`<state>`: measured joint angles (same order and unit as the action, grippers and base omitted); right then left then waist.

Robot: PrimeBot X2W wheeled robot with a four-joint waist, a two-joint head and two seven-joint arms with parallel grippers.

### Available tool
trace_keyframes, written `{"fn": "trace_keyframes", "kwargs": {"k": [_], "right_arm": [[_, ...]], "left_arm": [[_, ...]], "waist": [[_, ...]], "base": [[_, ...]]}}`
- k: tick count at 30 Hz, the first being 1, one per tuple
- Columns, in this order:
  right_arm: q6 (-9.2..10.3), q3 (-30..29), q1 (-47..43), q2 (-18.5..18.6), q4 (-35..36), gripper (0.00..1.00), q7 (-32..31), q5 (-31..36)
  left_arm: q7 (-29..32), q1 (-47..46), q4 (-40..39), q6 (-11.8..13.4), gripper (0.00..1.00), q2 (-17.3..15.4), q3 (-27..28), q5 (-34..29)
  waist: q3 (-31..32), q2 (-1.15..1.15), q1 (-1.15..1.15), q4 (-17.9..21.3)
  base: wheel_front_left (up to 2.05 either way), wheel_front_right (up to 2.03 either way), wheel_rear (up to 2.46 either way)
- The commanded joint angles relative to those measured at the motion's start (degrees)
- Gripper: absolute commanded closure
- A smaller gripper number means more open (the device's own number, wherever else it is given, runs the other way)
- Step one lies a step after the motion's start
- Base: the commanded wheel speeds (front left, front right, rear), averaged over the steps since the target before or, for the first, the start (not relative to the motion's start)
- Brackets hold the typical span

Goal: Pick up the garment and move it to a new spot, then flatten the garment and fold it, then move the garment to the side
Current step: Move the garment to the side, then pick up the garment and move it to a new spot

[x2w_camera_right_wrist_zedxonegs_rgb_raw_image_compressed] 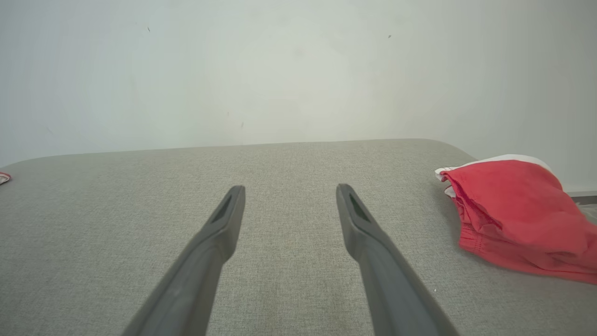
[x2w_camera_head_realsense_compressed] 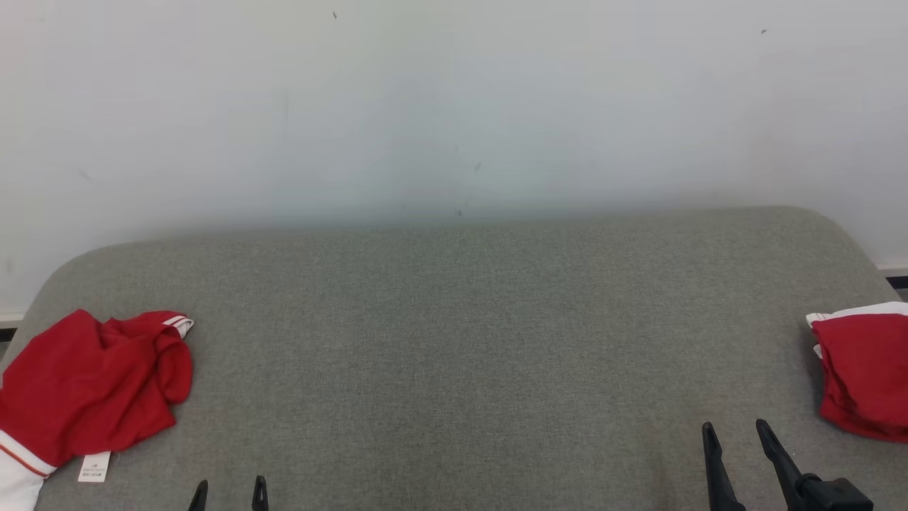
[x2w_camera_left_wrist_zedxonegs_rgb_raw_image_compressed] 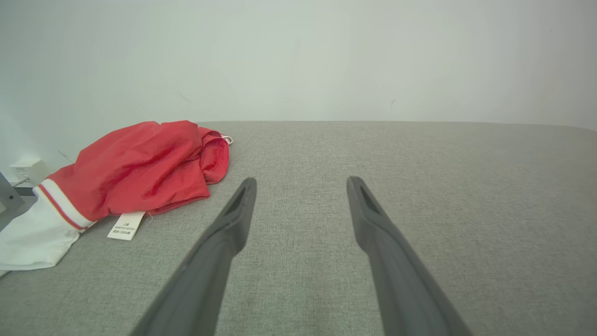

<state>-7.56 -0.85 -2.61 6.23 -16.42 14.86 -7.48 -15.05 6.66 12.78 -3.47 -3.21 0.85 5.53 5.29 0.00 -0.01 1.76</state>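
Showing the 1st step, the pickup, not yet begun. The crumpled red garment [x2w_camera_head_realsense_compressed: 92, 383] lies at the lower left of the head view on the grey bench [x2w_camera_head_realsense_compressed: 454, 341], with its white care label [x2w_camera_head_realsense_compressed: 94, 467] exposed on the near side. The left jaws, at the bottom edge just right of it, stand fully apart and hold nothing. The right jaws, at the lower right, likewise gape empty. A 2nd red garment [x2w_camera_head_realsense_compressed: 862, 369], apparently folded, sits at the right edge. Next move, as judged: the left jaws must swing toward the crumpled heap and close on a raised fold. Cut off: the heap's white part at the lower-left corner and the 2nd garment's right side. The label print is too small to read, and the garment's type cannot be told.
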Motion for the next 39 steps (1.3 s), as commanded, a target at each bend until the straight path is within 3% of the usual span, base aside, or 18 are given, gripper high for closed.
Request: {"fn": "trace_keyframes", "kwargs": {"k": [1, 11, 39], "right_arm": [[0.16, -0.4, -0.8, -0.3, 0.4, 0.0, 0.2, 0.3], [0.16, -1.1, -1.8, -1.0, 1.8, 0.0, 0.3, 1.1], [0.16, -0.8, -2.2, -1.7, 0.9, 0.0, 0.3, 1.9]], "left_arm": [[-0.2, 0.8, 0.2, 0.1, 0.0, 0.1, 0.3, -0.5], [-0.2, 1.9, -0.6, -0.3, 0.0, 0.3, 0.7, -0.3], [-0.2, 2.0, -1.2, -0.1, 0.0, 0.4, 0.0, 0.7]], "waist": [[0.3, 0.0, 0.01, 0.1], [0.9, 0.0, 0.01, 1.4], [0.2, 0.0, 0.01, 0.1]], "base": [[0.0, 0.0, 0.0], [0.0, 0.0, 0.0], [0.0, 0.0, 0.0]]}}
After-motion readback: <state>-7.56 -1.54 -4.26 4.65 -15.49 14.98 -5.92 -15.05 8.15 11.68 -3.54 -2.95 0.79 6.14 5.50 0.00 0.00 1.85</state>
